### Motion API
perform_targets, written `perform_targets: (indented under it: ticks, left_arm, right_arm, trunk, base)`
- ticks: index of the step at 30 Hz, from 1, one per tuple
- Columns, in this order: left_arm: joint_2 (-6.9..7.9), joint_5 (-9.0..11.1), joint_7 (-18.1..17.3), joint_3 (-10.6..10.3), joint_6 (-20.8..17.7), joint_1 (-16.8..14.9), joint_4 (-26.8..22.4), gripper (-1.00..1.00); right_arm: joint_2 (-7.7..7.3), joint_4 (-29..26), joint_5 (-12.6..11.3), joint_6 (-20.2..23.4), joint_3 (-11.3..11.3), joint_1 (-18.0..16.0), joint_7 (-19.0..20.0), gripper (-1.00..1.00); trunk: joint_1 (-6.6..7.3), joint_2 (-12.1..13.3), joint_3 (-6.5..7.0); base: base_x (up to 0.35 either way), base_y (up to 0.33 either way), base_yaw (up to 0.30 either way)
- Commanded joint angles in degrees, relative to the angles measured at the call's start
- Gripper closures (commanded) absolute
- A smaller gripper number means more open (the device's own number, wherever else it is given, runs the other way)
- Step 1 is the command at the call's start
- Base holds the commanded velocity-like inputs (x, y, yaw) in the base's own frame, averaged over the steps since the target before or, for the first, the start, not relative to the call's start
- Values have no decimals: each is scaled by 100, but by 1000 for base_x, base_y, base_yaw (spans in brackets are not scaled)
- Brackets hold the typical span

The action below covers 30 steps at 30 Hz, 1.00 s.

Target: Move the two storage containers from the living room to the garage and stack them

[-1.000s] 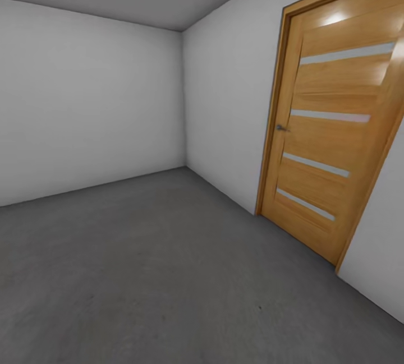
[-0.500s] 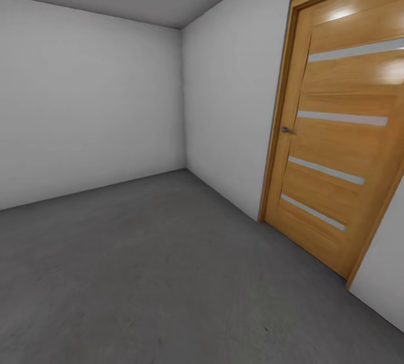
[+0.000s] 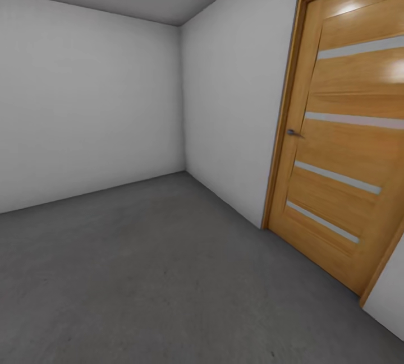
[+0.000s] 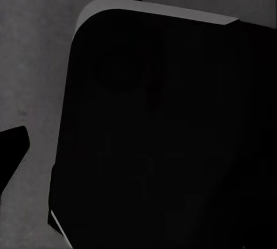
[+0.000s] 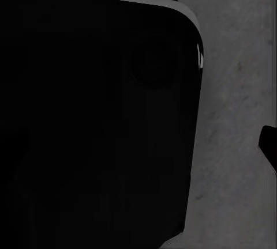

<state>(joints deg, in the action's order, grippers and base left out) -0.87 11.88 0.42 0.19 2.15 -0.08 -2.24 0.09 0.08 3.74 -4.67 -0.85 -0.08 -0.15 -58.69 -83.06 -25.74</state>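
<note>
The robot stands in the garage, and going from left to right across the head view there is a plain white wall (image 3: 84, 106) from about nine to eleven o'clock, a room corner near twelve, a second white wall running back toward one o'clock, and then a closed wooden door (image 3: 348, 145) with pale horizontal strips and a small metal handle (image 3: 293, 133) at about three o'clock. The dark grey mottled floor (image 3: 157, 274) spreads across the whole lower half, from seven round to five o'clock. No storage container appears on it, so which way a container lies from either arm, and how its long axis runs, cannot be told from here; my judgement is that the relation that counts now is the door's, since it sits off at three o'clock and a turn that way would be the likely route back toward the living room. In the left wrist view a large dark rounded body (image 4: 161, 128) with a pale edge, probably the robot's own base, hangs over the same grey floor, and the right wrist view shows a matching dark body (image 5: 98, 116). Both arms look tucked in and pointed downward. Whether either gripper's fingers are spread or pressed together I cannot tell.
</note>
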Motion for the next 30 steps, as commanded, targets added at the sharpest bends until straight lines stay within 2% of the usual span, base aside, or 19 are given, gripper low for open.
perform_targets:
  ticks: [1, 26, 29, 30]
  left_arm:
    - [-1, 34, 3, -1, 14, -1, 1, -100]
    - [-4, 34, 7, -1, 22, -1, -2, -100]
    - [-2, 34, 7, -1, 22, -1, -4, -100]
    - [-2, 34, 9, -1, 22, -1, -4, -100]
  right_arm:
    - [0, 1, 39, -17, -12, -1, -2, -100]
    - [3, 1, 31, -17, -19, -1, -4, -100]
    - [31, 1, 40, -3, -18, -1, -14, -100]
    - [110, 1, 10, -5, -35, -1, 10, -100]
  trunk:
    - [-3, -2, -5]
    - [-3, -2, -5]
    - [-3, -2, -5]
    - [-3, -2, -5]
  base:
    - [324, 0, 0]
    - [307, 0, 0]
    - [265, 0, 0]
    - [264, 0, 0]
